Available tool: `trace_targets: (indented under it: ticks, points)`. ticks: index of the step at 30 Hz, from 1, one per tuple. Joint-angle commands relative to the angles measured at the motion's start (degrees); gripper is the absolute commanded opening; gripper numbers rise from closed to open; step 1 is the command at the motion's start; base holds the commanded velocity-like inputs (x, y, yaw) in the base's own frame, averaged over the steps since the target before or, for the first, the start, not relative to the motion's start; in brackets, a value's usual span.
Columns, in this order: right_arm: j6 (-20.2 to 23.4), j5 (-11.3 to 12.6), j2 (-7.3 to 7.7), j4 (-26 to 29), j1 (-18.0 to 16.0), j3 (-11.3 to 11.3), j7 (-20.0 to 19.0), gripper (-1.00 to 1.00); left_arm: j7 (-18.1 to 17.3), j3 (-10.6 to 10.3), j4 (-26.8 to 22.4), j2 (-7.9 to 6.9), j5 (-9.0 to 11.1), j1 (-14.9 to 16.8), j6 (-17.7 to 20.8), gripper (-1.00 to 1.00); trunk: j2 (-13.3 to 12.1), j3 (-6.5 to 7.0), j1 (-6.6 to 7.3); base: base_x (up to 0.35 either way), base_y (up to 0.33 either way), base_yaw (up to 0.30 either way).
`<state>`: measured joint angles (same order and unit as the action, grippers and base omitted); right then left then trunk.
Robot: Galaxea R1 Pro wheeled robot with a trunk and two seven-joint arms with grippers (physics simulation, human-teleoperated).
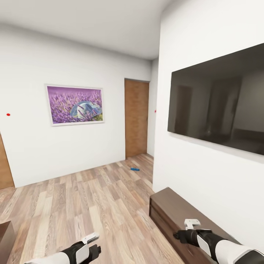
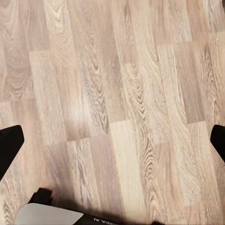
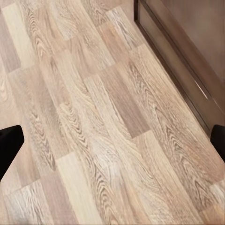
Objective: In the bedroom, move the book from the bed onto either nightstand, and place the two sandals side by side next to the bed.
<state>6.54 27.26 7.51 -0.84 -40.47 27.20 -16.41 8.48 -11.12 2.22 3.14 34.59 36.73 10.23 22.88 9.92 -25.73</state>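
A small bright blue sandal (image 1: 134,169) lies on the wood-plank floor far ahead, close to the brown door (image 1: 136,117). It is too small to tell whether it is one sandal or a pair. The book and the bed are out of view. My left gripper (image 1: 92,245) hangs low at the bottom of the head view. In the left wrist view it (image 2: 112,143) is open over bare planks. My right gripper (image 1: 186,228) hovers by the end of the low bench. In the right wrist view it (image 3: 112,140) is open above the floor. Both grippers hold nothing.
A low dark wood bench (image 1: 172,209) runs along the right wall under a large black TV (image 1: 220,99); the bench (image 3: 187,61) also edges the right wrist view. A purple picture (image 1: 74,105) hangs on the far wall. Dark wood (image 1: 5,240) shows at the lower left edge.
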Motion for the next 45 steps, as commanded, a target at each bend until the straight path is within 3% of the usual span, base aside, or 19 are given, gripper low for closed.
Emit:
trace_targets:
  ticks: [1, 24, 45]
  points:
    - [0.14, 0.61, 0.00, -0.09, -0.05, 0.45, -0.26, 1.00, 0.13, -0.48, 0.07, 0.02, 0.48, 0.04, 0.13, 1.00, 0.04, -0.02, -0.06, 0.339, 0.000, 0.000]
    - [0.10, 0.61, 0.02, -0.06, -0.05, 0.40, -0.27, 1.00, 0.13, -0.48, 0.07, 0.03, 0.48, 0.05, 0.12, 1.00, 0.04, -0.02, -0.06, 0.343, 0.004, 0.000]
    - [0.10, 0.61, 0.01, -0.06, -0.05, 0.41, -0.29, 1.00, 0.13, -0.48, 0.07, 0.05, 0.48, 0.04, 0.14, 1.00, 0.04, -0.02, -0.06, 0.303, 0.205, 0.000]
